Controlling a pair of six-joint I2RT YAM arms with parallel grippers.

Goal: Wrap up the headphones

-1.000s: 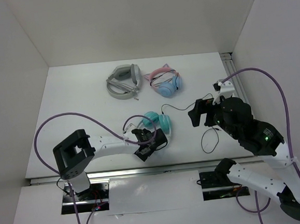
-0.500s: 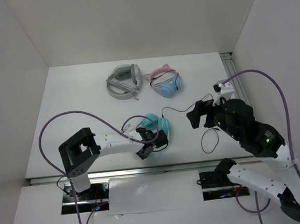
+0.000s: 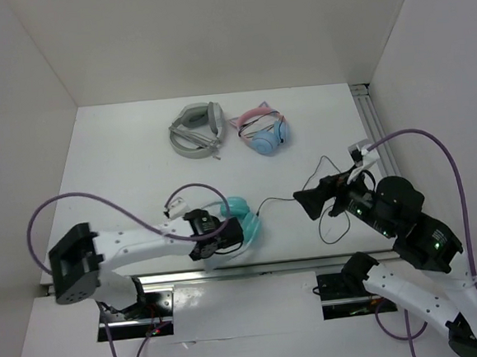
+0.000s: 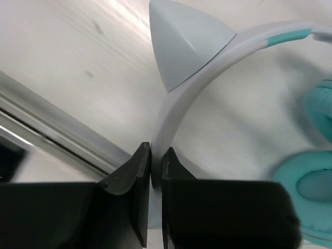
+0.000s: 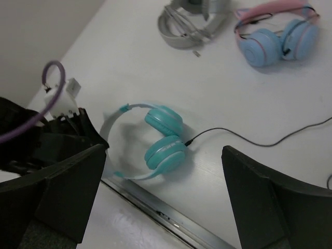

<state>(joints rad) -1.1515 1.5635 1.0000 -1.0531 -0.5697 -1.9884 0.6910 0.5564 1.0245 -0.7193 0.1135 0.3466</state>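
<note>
Built of white tubular links [image 3: 136, 244] and black joint housings [image 3: 76, 262]. Wired with looping purple cables [image 3: 456, 186]. Matte black wedge-shaped fingers [image 4: 129, 187] on left tool [image 4: 155, 166]; small green lamps [image 3: 430, 246] on right arm [image 3: 407, 219].

three pairs of headphones all up, one teal pair [image 3: 243, 221], one grey pair [image 3: 195, 129], one light-blue pair with a pink band [image 3: 265, 132], two arms, left arm [image 3: 144, 242] and right arm [image 3: 407, 215], so two tools, left tool [image 4: 155, 161] and right tool [image 3: 305, 200], one tabletop [image 3: 121, 155]
</note>
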